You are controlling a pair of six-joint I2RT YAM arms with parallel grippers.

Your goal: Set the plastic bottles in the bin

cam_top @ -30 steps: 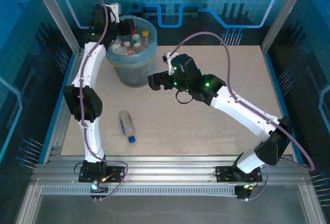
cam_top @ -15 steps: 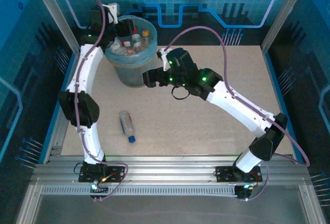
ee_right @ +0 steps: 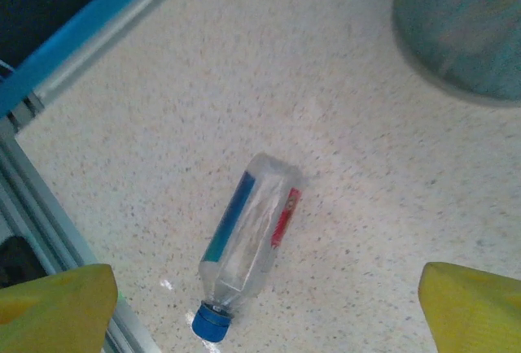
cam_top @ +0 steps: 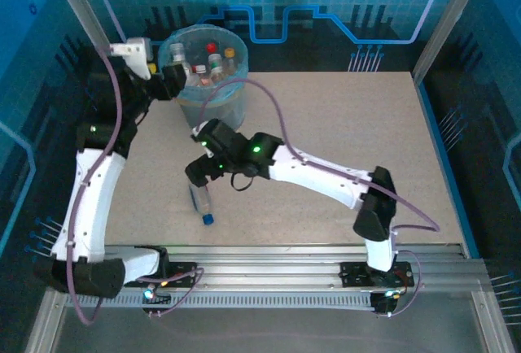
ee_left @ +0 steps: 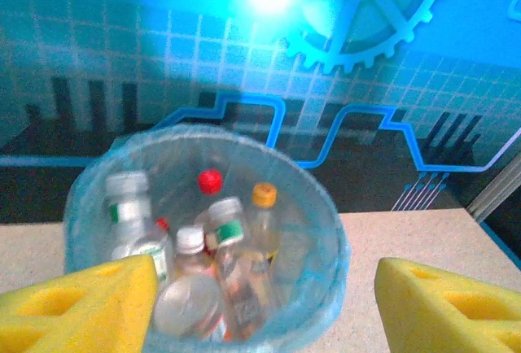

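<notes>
Swung from beside the bin [cam_top: 208, 117] down over the lone bottle [cam_top: 201, 198] with right claw [cam_top: 196, 176] spread wide. Lies at its 6 o'clock, seemingly just below, long axis near 12-to-6, well apart from the spread left claw [cam_top: 168, 82].

Two white-shelled arms [cam_top: 89, 198], black joints, green lights, looping purple cables [cam_top: 119, 109], yellow foam on the jaws.

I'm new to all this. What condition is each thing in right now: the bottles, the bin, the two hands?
loose bottle: lying on its side on the table, blue cap on, not held.
bottles in the bin: several, mostly upright, caps on.
bin: upright, open-topped, partly filled.
left hand: open, empty, by the bin's rim.
right hand: open, empty, above the loose bottle.
</notes>
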